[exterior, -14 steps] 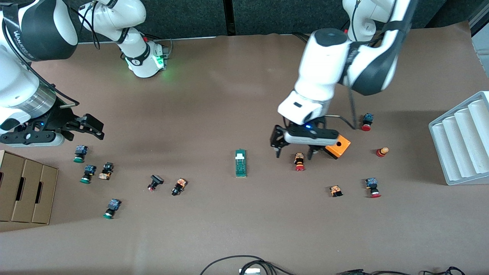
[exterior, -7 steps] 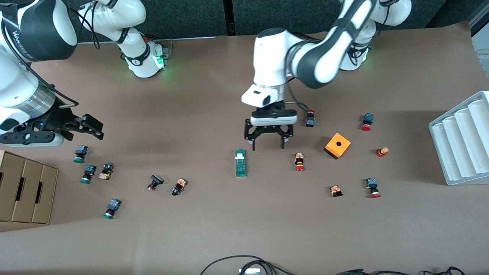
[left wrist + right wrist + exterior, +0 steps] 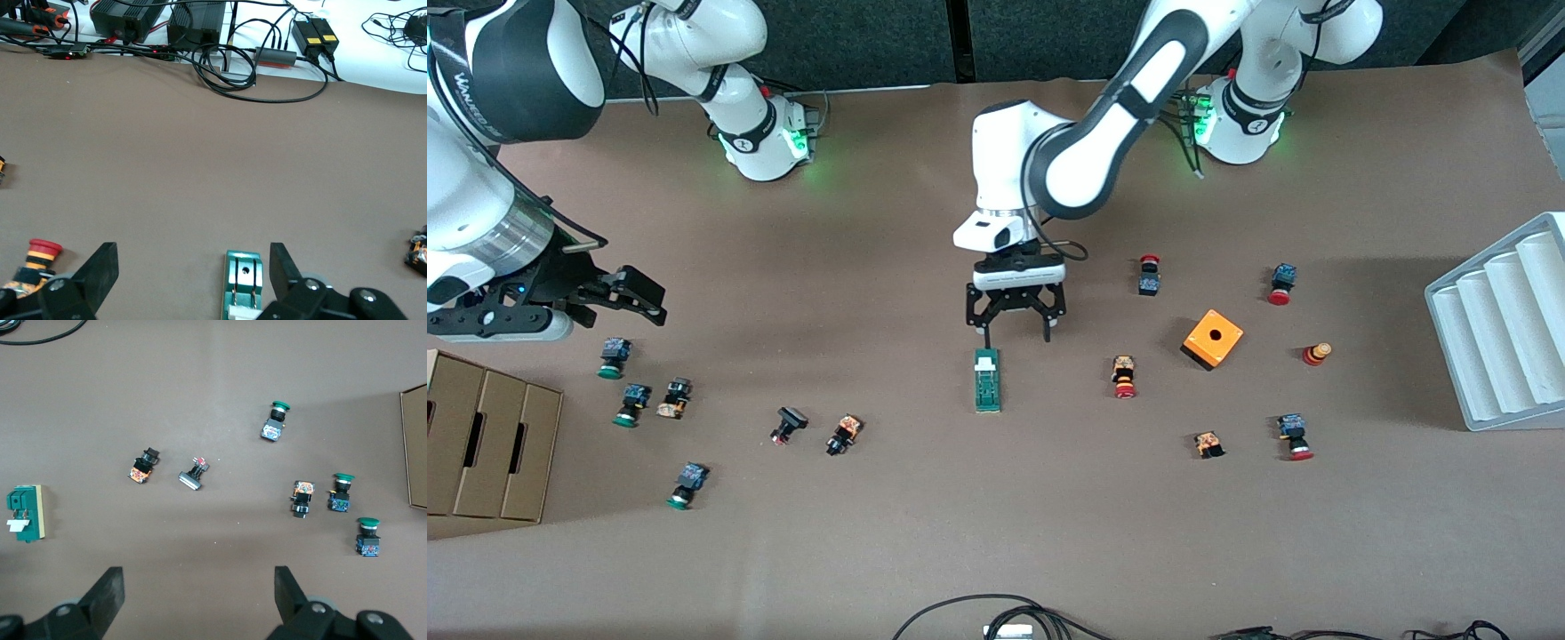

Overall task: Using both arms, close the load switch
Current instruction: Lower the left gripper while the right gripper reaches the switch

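The load switch [image 3: 987, 380] is a narrow dark-green block lying mid-table, its white tab at the end toward the arms' bases. My left gripper [image 3: 1016, 338] hangs open just over that tab end, one finger nearly above the tab. In the left wrist view the load switch [image 3: 243, 287] shows just inside one finger [image 3: 283, 263] of the open left gripper [image 3: 193, 267]. My right gripper [image 3: 660, 302] waits open over the table toward the right arm's end. In its wrist view the right gripper [image 3: 199, 583] holds nothing, and the load switch [image 3: 25, 513] shows well away from it.
Small push buttons lie scattered, a red one [image 3: 1124, 377] beside the switch and green ones [image 3: 614, 357] below the right gripper. An orange cube [image 3: 1213, 339] and a white ridged tray [image 3: 1503, 320] sit toward the left arm's end. A cardboard box [image 3: 480, 444] is at the right arm's end.
The left arm has swung from over the orange cube across to the load switch's tab end, gripper still open. The right arm has not moved.
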